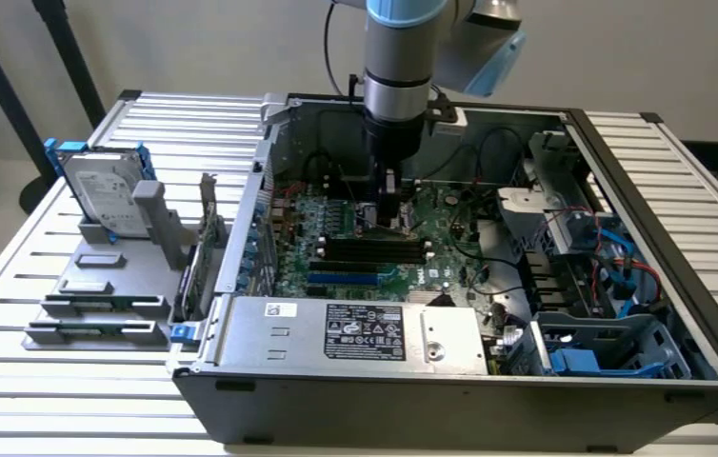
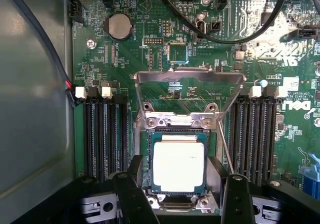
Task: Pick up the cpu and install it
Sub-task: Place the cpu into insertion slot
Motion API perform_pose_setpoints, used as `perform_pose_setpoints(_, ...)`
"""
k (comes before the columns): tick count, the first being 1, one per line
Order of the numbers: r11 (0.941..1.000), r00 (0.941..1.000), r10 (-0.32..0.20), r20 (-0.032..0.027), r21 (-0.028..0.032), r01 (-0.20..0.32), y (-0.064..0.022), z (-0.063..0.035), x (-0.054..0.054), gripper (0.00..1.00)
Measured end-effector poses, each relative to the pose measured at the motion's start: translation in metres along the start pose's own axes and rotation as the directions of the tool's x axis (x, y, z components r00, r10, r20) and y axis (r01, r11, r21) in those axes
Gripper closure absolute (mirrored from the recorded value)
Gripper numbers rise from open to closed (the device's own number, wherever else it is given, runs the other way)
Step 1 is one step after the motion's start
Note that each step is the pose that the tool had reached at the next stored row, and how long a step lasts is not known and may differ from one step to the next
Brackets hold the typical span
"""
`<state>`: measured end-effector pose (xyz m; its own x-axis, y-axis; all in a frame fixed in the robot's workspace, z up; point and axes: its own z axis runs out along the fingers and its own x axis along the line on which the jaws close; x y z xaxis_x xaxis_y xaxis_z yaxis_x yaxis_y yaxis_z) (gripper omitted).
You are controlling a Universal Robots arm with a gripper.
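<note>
Silver-grey cylindrical arm (image 1: 396, 71) with pale blue joint caps (image 1: 502, 59), black cable (image 1: 329, 52), black two-fingered tool (image 2: 183, 196)

Pretty tight in there: the cpu (image 2: 178, 164) has the flipped-up metal frame (image 2: 189, 77) standing at one edge of its socket and memory slots (image 2: 102, 134) flanking it. That leaves the gripper (image 2: 182, 191) and its open jaws just narrow strips beside the chip. Black cables (image 2: 220, 37) loop over the board beyond the frame and the case wall (image 2: 35, 109) boxes in one side, but straight down from above is open.

The wrist view's edge cuts off the gripper (image 2: 185, 170) at its finger bases. The power supply (image 1: 333, 333) label's print is too small to read.
</note>
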<state>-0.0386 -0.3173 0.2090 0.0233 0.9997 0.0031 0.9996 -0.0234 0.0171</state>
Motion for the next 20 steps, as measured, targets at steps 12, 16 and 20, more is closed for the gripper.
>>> perform_pose_setpoints(12,1.0000,1.0000,0.000,-0.0014,0.0009,0.000,-0.0093,-0.0080,-0.001,0.76)
perform_pose_setpoints(16,1.0000,1.0000,0.000,-0.0014,0.0034,0.000,-0.0190,-0.0093,-0.001,0.89)
perform_pose_setpoints(20,1.0000,1.0000,0.000,-0.0011,0.0077,0.000,-0.0290,-0.0102,-0.002,0.89)
